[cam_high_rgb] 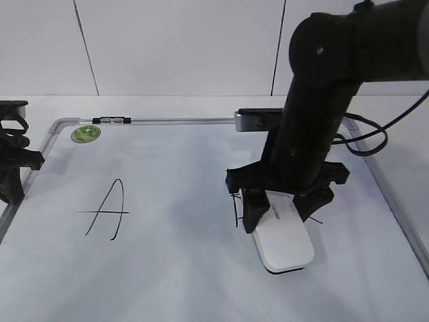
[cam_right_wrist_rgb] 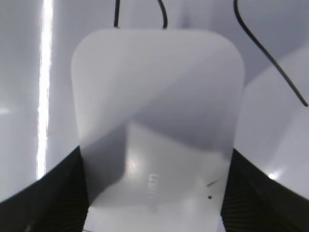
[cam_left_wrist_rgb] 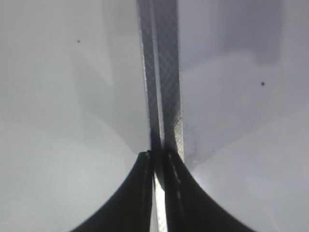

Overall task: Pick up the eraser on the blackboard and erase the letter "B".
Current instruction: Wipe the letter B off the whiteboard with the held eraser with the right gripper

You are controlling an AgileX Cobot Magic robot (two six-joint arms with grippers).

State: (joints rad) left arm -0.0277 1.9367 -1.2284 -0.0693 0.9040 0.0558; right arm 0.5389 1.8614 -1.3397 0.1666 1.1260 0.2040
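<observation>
The blackboard is a white dry-erase board with a grey frame lying flat on the table. My right gripper is shut on the white eraser, which rests flat on the board right of centre. In the right wrist view the eraser fills the space between the two fingers. The letter "B" is mostly hidden by the gripper; thin black strokes show beside it and past the eraser's far end. My left gripper is shut and empty at the board's left frame.
A black letter "A" is on the left half of the board. A green round sticker and a small black-and-silver marker sit at the far left corner. A black cable loops over the right frame.
</observation>
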